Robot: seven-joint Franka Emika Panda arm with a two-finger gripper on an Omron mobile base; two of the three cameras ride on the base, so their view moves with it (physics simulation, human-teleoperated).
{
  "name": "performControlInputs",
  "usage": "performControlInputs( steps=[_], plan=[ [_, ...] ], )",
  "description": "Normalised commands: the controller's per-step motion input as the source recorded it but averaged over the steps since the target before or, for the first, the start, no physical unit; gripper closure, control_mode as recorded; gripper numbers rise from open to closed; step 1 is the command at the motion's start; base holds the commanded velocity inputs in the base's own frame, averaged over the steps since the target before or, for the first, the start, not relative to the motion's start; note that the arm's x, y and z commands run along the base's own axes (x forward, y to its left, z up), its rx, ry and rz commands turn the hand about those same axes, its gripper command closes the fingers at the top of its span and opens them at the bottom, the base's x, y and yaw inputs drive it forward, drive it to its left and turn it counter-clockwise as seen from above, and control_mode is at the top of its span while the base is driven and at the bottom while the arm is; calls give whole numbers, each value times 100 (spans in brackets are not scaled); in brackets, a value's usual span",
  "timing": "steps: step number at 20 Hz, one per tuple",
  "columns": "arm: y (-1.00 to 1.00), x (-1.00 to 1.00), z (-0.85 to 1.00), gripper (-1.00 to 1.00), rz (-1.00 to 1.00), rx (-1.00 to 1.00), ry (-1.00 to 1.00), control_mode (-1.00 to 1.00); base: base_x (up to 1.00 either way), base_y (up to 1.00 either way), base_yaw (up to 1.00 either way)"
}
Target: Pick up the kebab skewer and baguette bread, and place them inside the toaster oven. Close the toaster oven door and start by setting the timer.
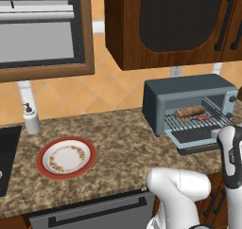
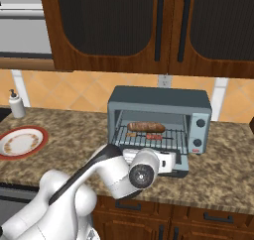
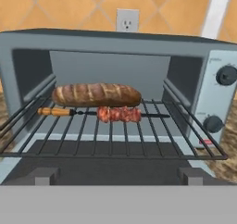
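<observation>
Baguette bread [image 3: 96, 94]: lies lengthwise on the wire rack [image 3: 115, 137] inside the toaster oven [image 2: 158, 102], toward the back.
Kebab skewer [image 3: 104, 113]: on the rack just in front of the loaf, parallel to it; both loaded, so cooking can start.
Toaster oven door [image 1: 191, 137]: dropped open, flat toward the robot; looks like the next thing to shut.
Gripper [image 2: 166, 162]: fingers spread wide, holding nothing, low in front of the door, facing the cavity.
Knobs [image 3: 226, 75]: on the right strip, untouched; timer comes after closing, I judge.
Around: plate [image 1: 66, 157] on the counter, well left; soap bottle [image 1: 31, 119] by the wall; outlet [image 3: 127, 19] behind.
In the way: nothing between hand and door.
</observation>
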Motion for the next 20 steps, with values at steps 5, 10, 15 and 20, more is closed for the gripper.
performControlInputs(
  steps=[5,10,15,20],
  plan=[
    [0,0,0,-100,3,0,0,-100,0,0,0],
    [0,0,-11,-100,0,3,-1,-100,0,0,0],
    [0,7,-12,-100,0,13,-10,-100,0,0,0],
    [0,18,-13,-100,0,8,-12,-100,0,0,0]
  ],
)
